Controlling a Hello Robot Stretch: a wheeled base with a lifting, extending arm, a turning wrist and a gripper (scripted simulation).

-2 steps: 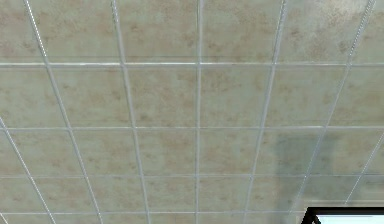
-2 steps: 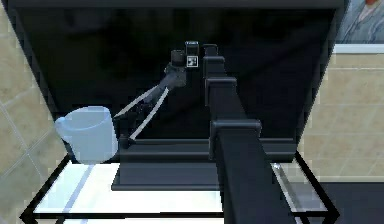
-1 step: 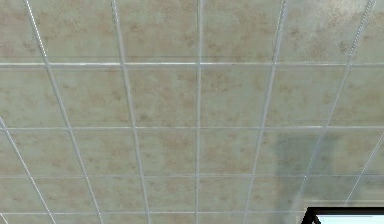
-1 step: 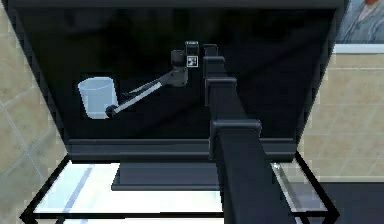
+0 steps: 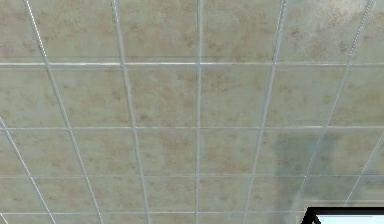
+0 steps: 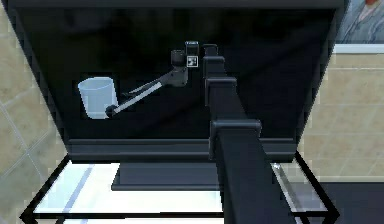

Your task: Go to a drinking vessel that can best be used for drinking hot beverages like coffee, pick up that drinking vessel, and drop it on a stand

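We see the mug (image 6: 95, 96) hanging at our gripper (image 6: 118, 105), held clear. The stand's (image 6: 90, 190) glass edge lies below it and the TV (image 6: 280, 60) behind. We cannot tell the fingers' spread. Bare floor (image 5: 190, 100) lies ahead.

The forward view looks down at close tiled floor (image 5: 160, 100). The arm side view faces a nearby television (image 6: 290, 100).

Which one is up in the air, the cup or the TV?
The pale cup: it hangs at the gripper's far end, clear of everything, while the black TV stands on the glass stand.
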